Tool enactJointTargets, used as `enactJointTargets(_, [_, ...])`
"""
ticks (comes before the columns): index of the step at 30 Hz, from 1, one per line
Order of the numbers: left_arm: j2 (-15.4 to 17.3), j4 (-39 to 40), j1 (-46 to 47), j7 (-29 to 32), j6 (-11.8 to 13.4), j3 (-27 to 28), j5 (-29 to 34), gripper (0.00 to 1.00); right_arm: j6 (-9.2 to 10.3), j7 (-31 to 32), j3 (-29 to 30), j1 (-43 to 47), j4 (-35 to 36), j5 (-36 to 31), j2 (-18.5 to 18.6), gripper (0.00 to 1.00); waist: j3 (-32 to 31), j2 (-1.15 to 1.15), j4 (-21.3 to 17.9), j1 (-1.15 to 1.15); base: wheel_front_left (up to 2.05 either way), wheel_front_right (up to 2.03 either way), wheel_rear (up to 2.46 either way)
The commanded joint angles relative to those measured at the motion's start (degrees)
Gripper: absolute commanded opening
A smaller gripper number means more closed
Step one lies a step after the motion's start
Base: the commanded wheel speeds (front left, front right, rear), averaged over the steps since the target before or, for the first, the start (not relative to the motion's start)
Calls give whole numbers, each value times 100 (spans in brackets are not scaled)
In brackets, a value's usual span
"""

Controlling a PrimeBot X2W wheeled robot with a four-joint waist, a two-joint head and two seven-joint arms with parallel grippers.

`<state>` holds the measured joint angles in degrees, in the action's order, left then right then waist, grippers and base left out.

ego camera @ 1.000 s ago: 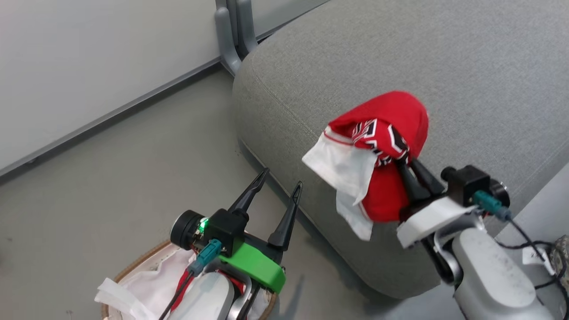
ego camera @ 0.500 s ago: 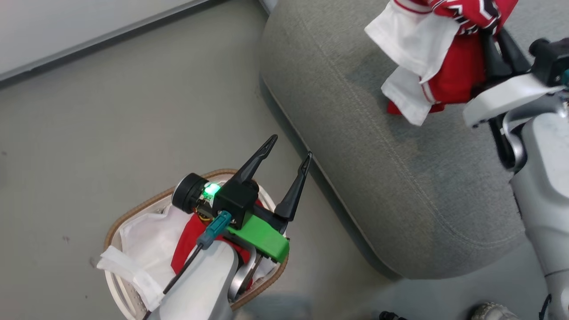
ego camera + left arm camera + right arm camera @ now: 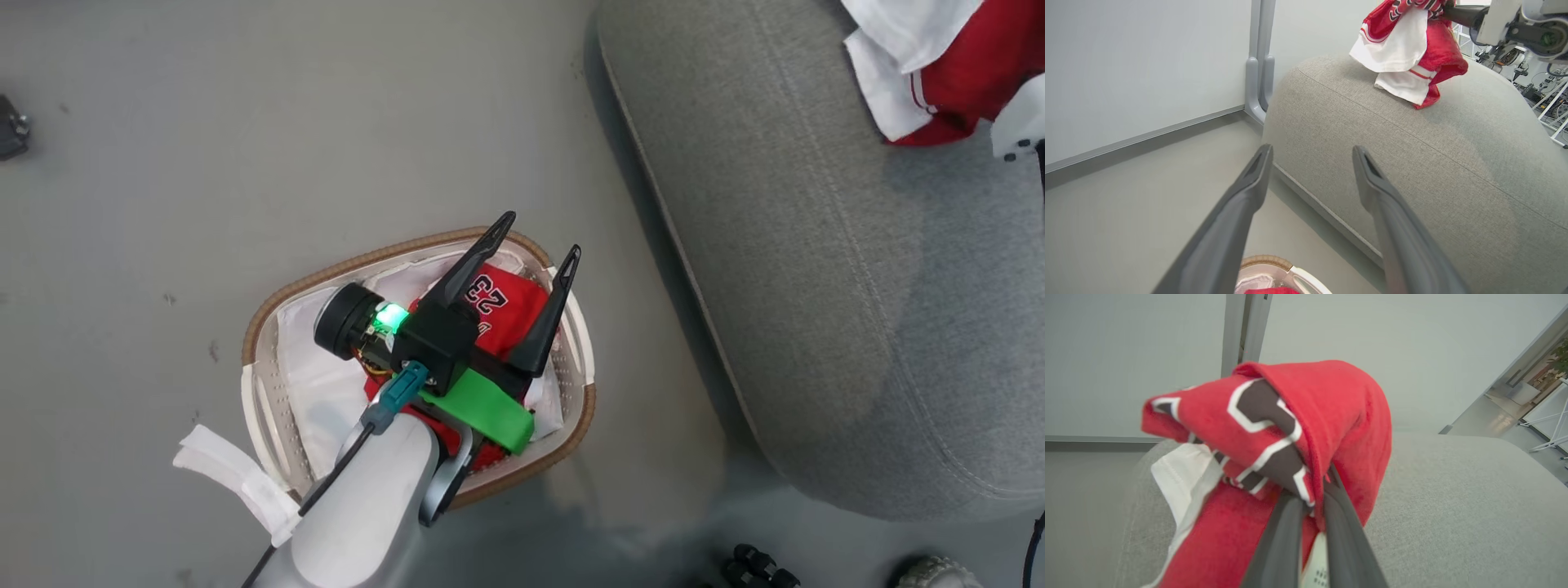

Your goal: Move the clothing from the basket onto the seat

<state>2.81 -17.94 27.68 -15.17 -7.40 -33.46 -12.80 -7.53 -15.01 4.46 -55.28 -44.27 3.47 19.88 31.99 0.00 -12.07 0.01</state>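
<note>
Two red pieces: the held jersey (image 3: 1347, 416) is hanging over the seat (image 3: 816, 286). The basket jersey (image 3: 506, 317) is lying in the basket (image 3: 351, 263) on the floor.
Right gripper (image 3: 1312, 496): it is pinching a fold of the held jersey, with its fingers squeezing tight together.
Left gripper (image 3: 543, 232): it is hovering above the basket with its fingers spreading wide, holding nothing.
Touching: in the left wrist view, the bottom edge of the held jersey is brushing the top of the seat.
How it is handling, I am guessing: soft, light and floppy. It is drooping and bunching, not keeping any shape. It is not going to break, but a thin pinch may be slipping off.
Where to grab: I am thinking a thick bunched fold of the basket jersey near the number 23. Not the white sheet (image 3: 306, 367) under it.
Hiding: the left arm is covering much of the basket jersey. So its size, and whether it is tangling with the sheet, I am not able to tell.
Cut off: the head view is cutting the held jersey at its top corner. The right fingertips are hiding inside the cloth.
Hard to tell: whether the two red pieces are matching shirts or different clothes.
</note>
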Motion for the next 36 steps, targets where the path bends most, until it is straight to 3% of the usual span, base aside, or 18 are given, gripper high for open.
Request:
enactJointTargets(1, [17,24,89,4,-15,18,-11,100,8,-24,107,36,-173,-132,69,0,329,0,347,-1,0,0,0])
enactJointTargets(7, [27,-30,-53,4,-15,119,-5,100,8,-22,531,306,-751,-427,-20,0,251,0,357,-1,0,0,0])
enactJointTargets(8, [34,-44,-85,4,-15,134,0,100,8,-19,613,351,-782,-439,-49,11,217,0,337,-1,0,0,0])
enactJointTargets(9, [38,-59,-102,4,-15,150,0,100,8,-18,677,387,-749,-464,-72,48,186,0,319,-1,0,0,0])
enactJointTargets(10, [44,-80,-120,4,-15,167,-1,100,8,-18,737,460,-698,-482,-114,100,139,0,296,-1,0,0,0])
enactJointTargets(16, [45,-128,-260,4,-15,402,-31,100,8,-18,915,911,-400,-465,-286,100,-281,0,178,-1,0,0,0])
enactJointTargets(26, [38,-244,-831,5,-16,1151,14,100,8,-18,237,2208,622,75,-422,100,-1206,0,239,-1,0,0,0])
enactJointTargets(36, [20,-354,-1497,4,72,2196,224,100,8,-18,-388,3128,1541,649,-972,100,-1863,0,596,-1,0,0,0])
